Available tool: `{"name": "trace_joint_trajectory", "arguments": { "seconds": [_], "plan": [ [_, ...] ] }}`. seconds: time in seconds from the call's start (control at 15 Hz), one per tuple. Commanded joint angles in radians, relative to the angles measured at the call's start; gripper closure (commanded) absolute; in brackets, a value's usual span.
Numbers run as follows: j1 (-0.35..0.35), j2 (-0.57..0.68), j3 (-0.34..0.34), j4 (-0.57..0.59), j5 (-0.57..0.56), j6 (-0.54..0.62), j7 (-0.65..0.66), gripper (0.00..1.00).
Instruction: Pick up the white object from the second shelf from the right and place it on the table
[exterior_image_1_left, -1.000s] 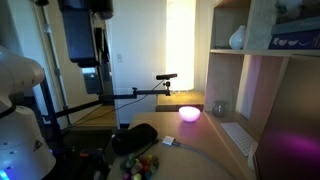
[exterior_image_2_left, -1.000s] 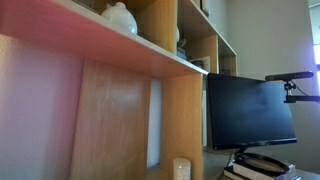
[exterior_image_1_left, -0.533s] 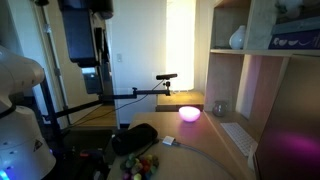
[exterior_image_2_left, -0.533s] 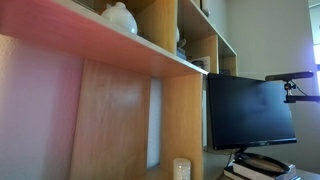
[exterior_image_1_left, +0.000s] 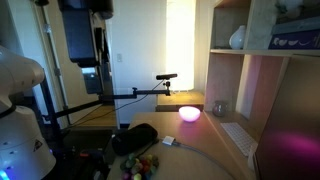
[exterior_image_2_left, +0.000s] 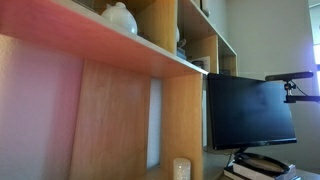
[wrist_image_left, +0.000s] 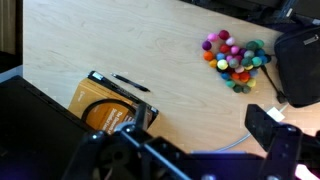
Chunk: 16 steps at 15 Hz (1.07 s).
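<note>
The robot's white base (exterior_image_1_left: 20, 115) stands at the far left in an exterior view, well apart from the wooden shelving (exterior_image_1_left: 228, 70) on the opposite side. Between them, on the pale table (exterior_image_1_left: 200, 158), lie a black bag (exterior_image_1_left: 135, 138), a heap of coloured balls (exterior_image_1_left: 140, 166), a glowing pink lamp (exterior_image_1_left: 189, 113) and a keyboard (exterior_image_1_left: 238, 136). The white object (exterior_image_1_left: 237, 38), rounded and smooth-looking, sits high on a shelf at the right, directly above that keyboard. In an exterior view from under the shelves, a rounded white piece (exterior_image_2_left: 120, 17), probably the same one, rests close to the board's front edge, with a dark monitor (exterior_image_2_left: 250, 110) further right.

The wrist view looks straight down on the desktop. From the left it shows an orange book (wrist_image_left: 105, 108), a pen (wrist_image_left: 130, 83), then the gripper (wrist_image_left: 205, 130) with its jaws spread wide and nothing between them, then the balls and the bag.

The reach ahead looks awkward. The arm must rise and enter a narrow compartment, where a finger could clip a divider or the board above. A rounded body may squirt out of a hurried squeeze, or be nudged off the edge onto the keyboard and lamp below. Clutter also narrows the choice of a landing spot.
</note>
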Motion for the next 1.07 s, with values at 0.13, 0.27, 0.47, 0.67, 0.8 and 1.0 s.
{"name": "trace_joint_trajectory", "arguments": {
  "seconds": [0.13, 0.27, 0.47, 0.67, 0.8, 1.0],
  "plan": [
    [-0.005, 0.001, 0.005, 0.002, 0.003, -0.002, -0.003, 0.0],
    [-0.005, 0.001, 0.005, 0.002, 0.003, -0.002, -0.003, 0.0],
    [-0.005, 0.001, 0.005, 0.002, 0.004, -0.002, -0.003, 0.0],
    [0.001, -0.006, 0.002, -0.001, 0.011, 0.0, -0.012, 0.0],
    [0.009, -0.038, -0.001, -0.013, 0.022, 0.02, -0.027, 0.0],
    [0.025, -0.102, -0.009, -0.04, 0.029, 0.072, -0.075, 0.0]
  ]
}}
